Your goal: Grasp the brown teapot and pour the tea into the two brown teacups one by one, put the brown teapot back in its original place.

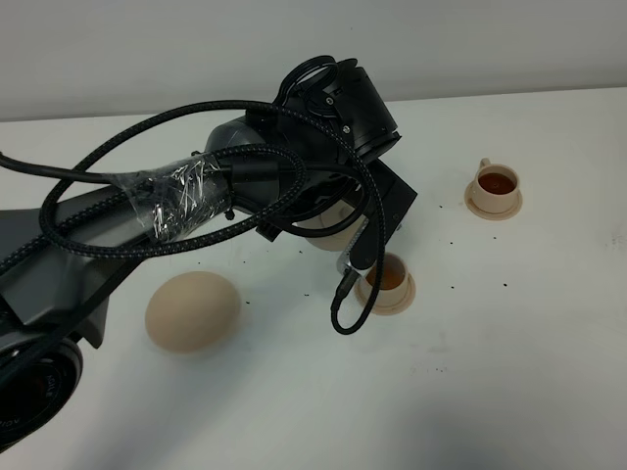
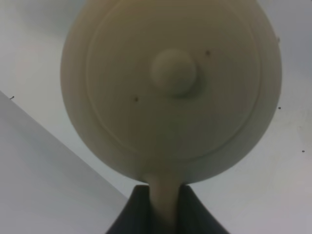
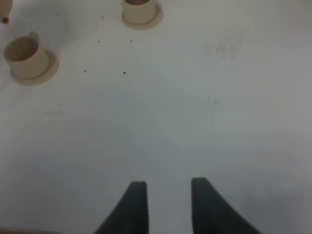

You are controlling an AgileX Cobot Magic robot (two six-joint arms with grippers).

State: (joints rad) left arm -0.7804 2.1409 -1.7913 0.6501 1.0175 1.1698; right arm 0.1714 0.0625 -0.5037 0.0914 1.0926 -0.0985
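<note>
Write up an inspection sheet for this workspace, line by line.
Surface: white table, scattered dark specks.
Job's things: brown teapot held by its handle; near teacup and far teacup both hold tea, each on a saucer; large saucer bare.
Clutter: nothing seen.
Grippers: left gripper shut on teapot handle; right gripper open, empty.
Cables: braided black cable loops above the table.
Surroundings: plain pale wall.

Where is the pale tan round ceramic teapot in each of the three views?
Exterior high: the pale tan round ceramic teapot is near centre, mostly hidden behind the left arm.
Left wrist: it fills the picture, handle between the fingers of the left gripper.
Right wrist: not clearly in it.
Shared landmark: the white table with dark specks.
</note>
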